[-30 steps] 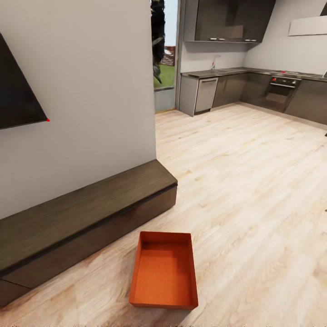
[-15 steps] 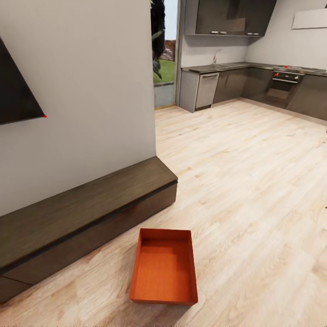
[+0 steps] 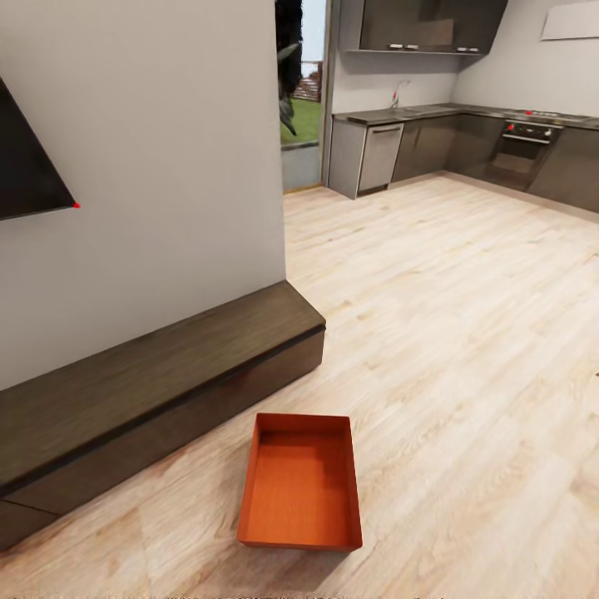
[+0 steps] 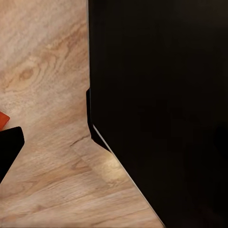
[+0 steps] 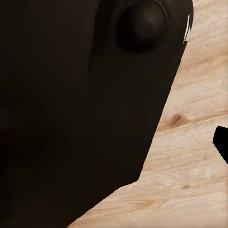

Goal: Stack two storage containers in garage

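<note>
One orange-red storage container [image 3: 300,482] lies open-top and empty on the light wood plank floor [image 3: 466,349] of the living room, just in front of the long dark low cabinet [image 3: 158,374]. A sliver of orange container [image 4: 2,119] shows at the edge of the left wrist view. In that view one dark fingertip [image 4: 7,147] stands at the frame's edge over bare wood floor, with nothing in it. In the right wrist view a dark fingertip [image 5: 222,142] likewise sits at the frame's edge. Black robot body covers much of both wrist views.
A wall-mounted TV [image 3: 25,166] hangs above the cabinet. The white wall ends at a corner [image 3: 283,166], with a glass door [image 3: 301,108] to the outside beyond it. Dark kitchen cabinets [image 3: 466,141] line the far right. Open wood floor stretches right of the container.
The whole head view has shifted slightly, so the camera has moved a little. The container lies where it was on the floor.
</note>
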{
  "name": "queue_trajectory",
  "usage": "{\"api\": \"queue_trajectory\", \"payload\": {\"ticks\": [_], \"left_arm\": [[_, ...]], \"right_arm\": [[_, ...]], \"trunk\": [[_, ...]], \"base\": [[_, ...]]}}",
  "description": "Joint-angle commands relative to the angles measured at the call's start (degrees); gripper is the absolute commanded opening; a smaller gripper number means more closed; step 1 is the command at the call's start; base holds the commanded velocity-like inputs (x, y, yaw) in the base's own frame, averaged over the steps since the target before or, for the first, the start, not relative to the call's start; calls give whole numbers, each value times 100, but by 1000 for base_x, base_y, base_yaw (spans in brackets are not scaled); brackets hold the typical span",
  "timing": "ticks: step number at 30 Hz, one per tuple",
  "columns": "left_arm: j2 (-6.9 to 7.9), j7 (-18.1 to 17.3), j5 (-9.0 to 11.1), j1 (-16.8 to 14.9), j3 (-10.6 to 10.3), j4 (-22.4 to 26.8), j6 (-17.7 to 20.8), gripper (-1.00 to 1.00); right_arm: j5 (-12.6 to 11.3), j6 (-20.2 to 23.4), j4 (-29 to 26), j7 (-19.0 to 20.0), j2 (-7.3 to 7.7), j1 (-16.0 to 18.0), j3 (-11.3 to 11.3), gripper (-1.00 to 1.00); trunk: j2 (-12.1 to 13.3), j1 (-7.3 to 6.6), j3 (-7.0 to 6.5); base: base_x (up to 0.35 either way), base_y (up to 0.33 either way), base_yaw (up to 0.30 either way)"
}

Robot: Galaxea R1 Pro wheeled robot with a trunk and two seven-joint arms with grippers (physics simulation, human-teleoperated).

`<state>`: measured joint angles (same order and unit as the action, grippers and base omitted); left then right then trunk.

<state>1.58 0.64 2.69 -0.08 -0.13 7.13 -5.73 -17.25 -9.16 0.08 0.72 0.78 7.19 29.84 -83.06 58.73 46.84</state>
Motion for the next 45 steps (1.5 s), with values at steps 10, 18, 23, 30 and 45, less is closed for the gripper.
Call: {"api": "queue_trajectory", "payload": {"ticks": [10,18,23,30,45], "left_arm": [[0,7,26,-1,-5,-1,-16,100],[0,7,24,-1,-5,-1,-16,100],[0,7,25,-1,-5,-1,-16,100],[0,7,22,-1,-5,-1,-16,100],[-7,3,32,-1,21,-1,-16,100]], "right_arm": [[-56,-16,1,14,4,1,48,100],[-58,-16,1,16,-3,1,48,100],[-58,-16,1,14,-1,1,48,100],[-58,-16,1,10,-5,1,48,100],[-51,-51,1,8,9,1,48,100]], "trunk": [[-2,0,96],[-2,0,127],[-2,0,127],[-2,0,127],[-2,0,127]], "base": [[0,0,0],[0,0,0],[0,0,0],[0,0,0],[0,0,0]]}}
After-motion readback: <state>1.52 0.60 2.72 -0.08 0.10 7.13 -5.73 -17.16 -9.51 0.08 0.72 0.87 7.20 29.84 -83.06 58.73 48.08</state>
